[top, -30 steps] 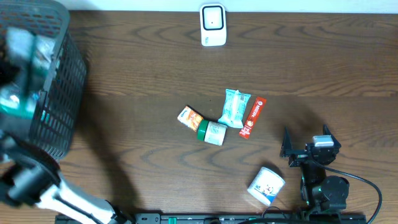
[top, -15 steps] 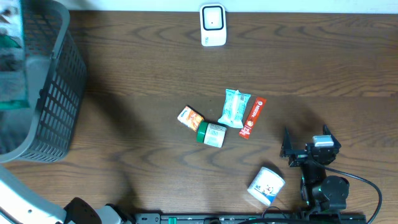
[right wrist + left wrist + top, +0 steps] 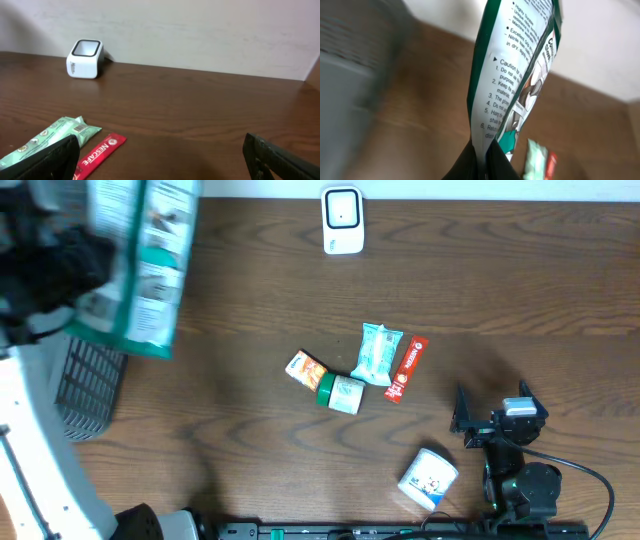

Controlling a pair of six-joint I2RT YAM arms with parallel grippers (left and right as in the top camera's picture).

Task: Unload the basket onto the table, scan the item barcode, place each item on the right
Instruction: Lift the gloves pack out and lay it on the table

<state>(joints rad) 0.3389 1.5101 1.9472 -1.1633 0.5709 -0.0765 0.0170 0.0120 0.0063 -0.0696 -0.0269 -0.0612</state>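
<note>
Raised high, left arm [image 3: 35, 430] pinches green-white packet [image 3: 512, 80] in its jaws (one edge); right arm [image 3: 510, 455] parked low, jaws wide.

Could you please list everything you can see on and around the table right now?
scanner: one, white, far edge, centre
basket: one, grey mesh, left edge, partly hidden
pouch: one, green and white, held up at far left
teal packet: one, pale teal, centre
red stick sachet: one, red, beside the teal packet
orange packet: one, orange and white, left of the jar
jar: one, green lid, on its side, centre
white tub: one, white with blue print, near right
table: one, dark brown wood
left gripper: one, black, shut on the pouch
right gripper: one, black, open, near right
</note>
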